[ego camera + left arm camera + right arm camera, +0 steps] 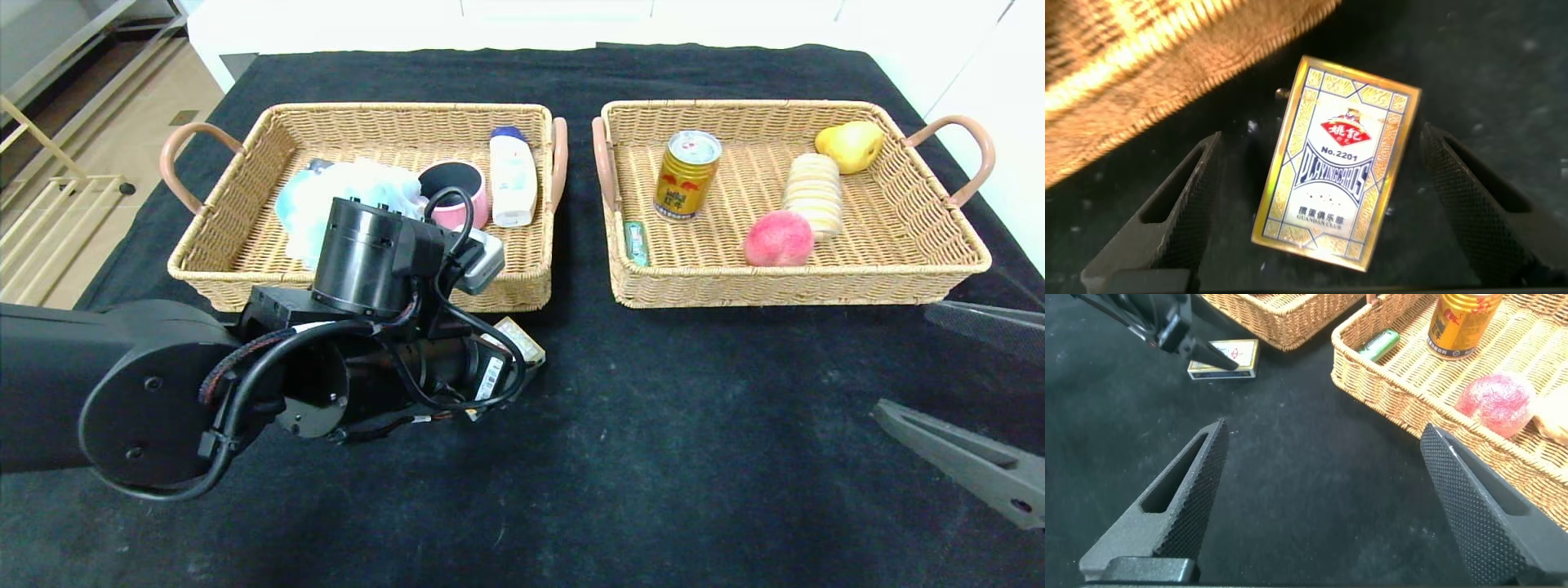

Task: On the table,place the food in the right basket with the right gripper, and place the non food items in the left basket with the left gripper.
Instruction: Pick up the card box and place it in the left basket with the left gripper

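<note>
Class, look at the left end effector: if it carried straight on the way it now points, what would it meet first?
Most likely the playing-card box, lying on the black table between the left end effector's open fingers; depth remains uncertain.

Three cams: head wide from above, two wrist cams low and close.

Head view looks forward and down over the table [653, 425], covering both baskets side by side. Left wrist view points down at a slant, very near the card box [1337, 159], with the left basket [1151, 65] wall at its edge. Right wrist view sits low, angled across the cloth toward the right basket [1404, 392]. Right wrist and head share the card box, can [1460, 322] and peach [1494, 402].
</note>
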`<action>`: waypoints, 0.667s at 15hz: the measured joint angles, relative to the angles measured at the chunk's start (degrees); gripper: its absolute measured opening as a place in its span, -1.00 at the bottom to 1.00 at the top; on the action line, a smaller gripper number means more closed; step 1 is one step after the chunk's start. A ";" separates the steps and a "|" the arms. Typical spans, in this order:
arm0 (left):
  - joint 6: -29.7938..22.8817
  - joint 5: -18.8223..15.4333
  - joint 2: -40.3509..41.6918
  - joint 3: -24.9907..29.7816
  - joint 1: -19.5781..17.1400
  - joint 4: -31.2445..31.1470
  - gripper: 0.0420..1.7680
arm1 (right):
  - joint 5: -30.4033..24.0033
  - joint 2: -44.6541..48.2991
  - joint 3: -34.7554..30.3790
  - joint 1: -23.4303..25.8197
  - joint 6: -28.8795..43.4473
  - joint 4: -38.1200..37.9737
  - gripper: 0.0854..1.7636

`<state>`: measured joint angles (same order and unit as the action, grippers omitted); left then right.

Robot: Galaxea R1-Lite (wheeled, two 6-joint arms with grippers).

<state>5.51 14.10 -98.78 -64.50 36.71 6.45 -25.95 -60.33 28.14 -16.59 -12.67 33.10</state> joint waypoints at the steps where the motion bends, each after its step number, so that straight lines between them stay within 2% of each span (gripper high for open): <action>1: 0.00 0.02 -0.52 -0.18 -0.27 0.07 0.93 | 0.00 -0.02 0.00 0.00 0.02 0.00 0.94; 10: -0.02 -0.02 -2.38 0.11 -0.60 0.18 0.94 | 0.10 -0.35 0.00 -0.27 0.00 0.00 0.94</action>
<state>5.49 14.08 -101.16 -64.39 36.11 6.63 -25.86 -60.68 28.14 -16.86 -12.67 33.10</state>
